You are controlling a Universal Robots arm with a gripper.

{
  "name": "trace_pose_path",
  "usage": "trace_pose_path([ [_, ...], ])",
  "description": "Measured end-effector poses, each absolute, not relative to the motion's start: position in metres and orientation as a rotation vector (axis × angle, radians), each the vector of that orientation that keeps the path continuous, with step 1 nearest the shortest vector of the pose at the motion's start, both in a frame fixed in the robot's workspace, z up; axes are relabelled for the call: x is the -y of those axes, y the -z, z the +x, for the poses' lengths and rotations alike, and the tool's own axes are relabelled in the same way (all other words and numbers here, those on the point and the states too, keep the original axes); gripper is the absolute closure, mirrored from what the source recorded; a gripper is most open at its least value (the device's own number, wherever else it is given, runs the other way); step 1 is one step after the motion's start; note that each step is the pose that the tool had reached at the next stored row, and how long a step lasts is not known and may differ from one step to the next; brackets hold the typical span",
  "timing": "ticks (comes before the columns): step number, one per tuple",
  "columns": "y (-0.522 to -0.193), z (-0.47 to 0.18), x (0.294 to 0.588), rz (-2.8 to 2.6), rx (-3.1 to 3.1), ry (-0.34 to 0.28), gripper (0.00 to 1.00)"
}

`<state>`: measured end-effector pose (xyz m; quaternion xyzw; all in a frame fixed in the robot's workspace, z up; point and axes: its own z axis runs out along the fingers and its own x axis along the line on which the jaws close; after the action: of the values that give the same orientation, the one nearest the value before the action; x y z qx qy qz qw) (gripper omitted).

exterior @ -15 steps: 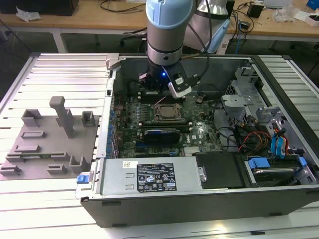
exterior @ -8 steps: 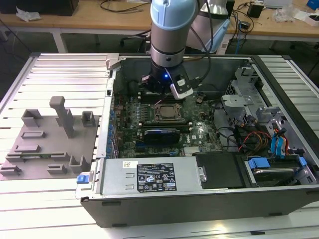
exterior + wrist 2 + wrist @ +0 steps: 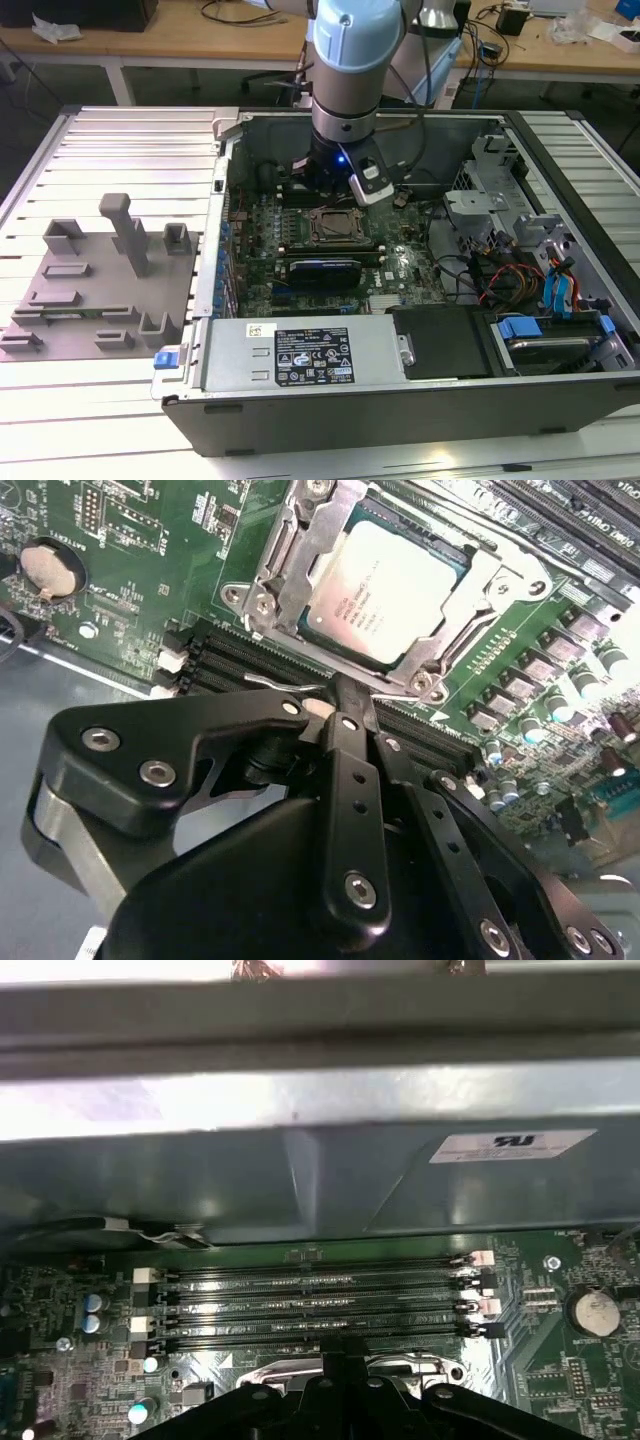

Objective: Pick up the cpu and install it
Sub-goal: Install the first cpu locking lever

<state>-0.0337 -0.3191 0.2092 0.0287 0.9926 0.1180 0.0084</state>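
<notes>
The cpu (image 3: pixel 385 588), a flat square chip with a silver top, lies in the metal-framed socket (image 3: pixel 300 555) on the green motherboard (image 3: pixel 130 600). In the second wrist view my gripper (image 3: pixel 347 695) hangs just off the socket's edge, over the memory slots. Its black fingers (image 3: pixel 352 780) are pressed together with nothing between them. In the exterior view the gripper (image 3: pixel 337 188) sits low inside the open computer case, just behind the socket (image 3: pixel 335 226). In the first wrist view the gripper (image 3: pixel 345 1385) shows in front of the memory slots (image 3: pixel 320 1300).
The case walls (image 3: pixel 400 400) ring the motherboard, with a power supply (image 3: pixel 300 355) at the front and cables and drive bays (image 3: pixel 540 290) on the exterior view's right. A grey fixture plate with blocks (image 3: pixel 95 280) lies on the exterior view's left.
</notes>
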Motion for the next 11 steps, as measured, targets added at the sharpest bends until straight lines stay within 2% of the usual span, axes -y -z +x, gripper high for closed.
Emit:
trace_pose_path([
  [11,-0.2074,-0.0268,0.3117,0.101,-3.101,-0.360,0.89],
])
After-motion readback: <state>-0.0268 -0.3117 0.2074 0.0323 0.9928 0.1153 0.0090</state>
